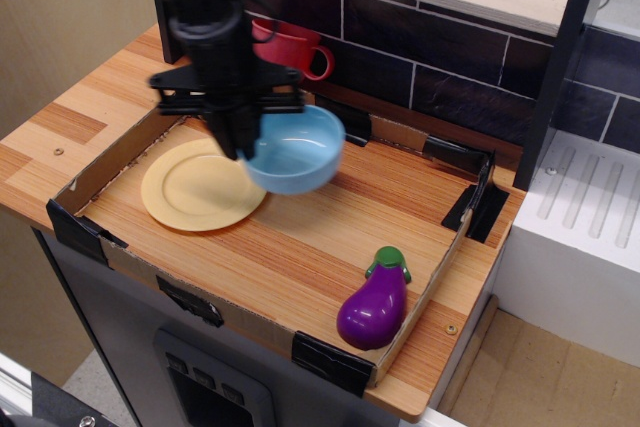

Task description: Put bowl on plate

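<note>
Seen from above and in front: a wooden counter carrying a shallow cardboard tray. At left inside the tray, a flat pale yellow plate, lying empty. Just right of its centre, a black gripper pointing straight down, fingers pinched narrow on the near-left rim of a light-blue bowl. Bowl lifted clear of the tray floor, tilted, hanging to the right of the fingers and overlapping only the plate's right edge; nothing visible inside it. Plate centre lying left and slightly forward of the bowl, so a short leftward carry and a levelled descent probably remaining before release. Behind, against the dark tiled wall, a red mug, contents not visible. Far right and forward in the tray, well apart from the rest, a purple toy eggplant leaning near the cardboard wall.
</note>
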{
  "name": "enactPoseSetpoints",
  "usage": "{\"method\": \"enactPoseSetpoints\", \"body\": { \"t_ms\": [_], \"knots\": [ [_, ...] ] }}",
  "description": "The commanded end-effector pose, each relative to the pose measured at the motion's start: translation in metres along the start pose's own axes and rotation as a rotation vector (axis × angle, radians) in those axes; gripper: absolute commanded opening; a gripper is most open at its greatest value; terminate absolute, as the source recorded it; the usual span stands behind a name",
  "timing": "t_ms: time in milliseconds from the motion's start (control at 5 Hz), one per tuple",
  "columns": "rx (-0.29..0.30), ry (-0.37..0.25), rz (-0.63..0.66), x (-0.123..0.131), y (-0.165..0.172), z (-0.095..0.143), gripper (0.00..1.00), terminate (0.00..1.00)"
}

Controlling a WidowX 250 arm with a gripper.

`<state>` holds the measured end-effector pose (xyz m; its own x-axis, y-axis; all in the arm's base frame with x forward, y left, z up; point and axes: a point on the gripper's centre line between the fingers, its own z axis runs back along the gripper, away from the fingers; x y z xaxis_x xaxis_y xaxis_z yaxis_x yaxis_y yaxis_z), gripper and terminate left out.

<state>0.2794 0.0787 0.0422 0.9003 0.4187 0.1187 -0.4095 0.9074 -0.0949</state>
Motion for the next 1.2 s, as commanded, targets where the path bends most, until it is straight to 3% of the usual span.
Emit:
{"method": "enactPoseSetpoints", "body": {
  "t_ms": [0,400,600,1000],
  "knots": [
    [0.114,-0.057,0.002,0.019,0.063,-0.005,0.0,0.0],
    [0.122,-0.059,-0.04,0.015,0.066,-0.009,0.0,0.0],
    [0.129,-0.054,-0.038,0.013,0.065,-0.001,1.0,0.0],
    [0.107,-0.098,-0.025,0.013,0.055,0.048,1.0,0.0]
  ]
}}
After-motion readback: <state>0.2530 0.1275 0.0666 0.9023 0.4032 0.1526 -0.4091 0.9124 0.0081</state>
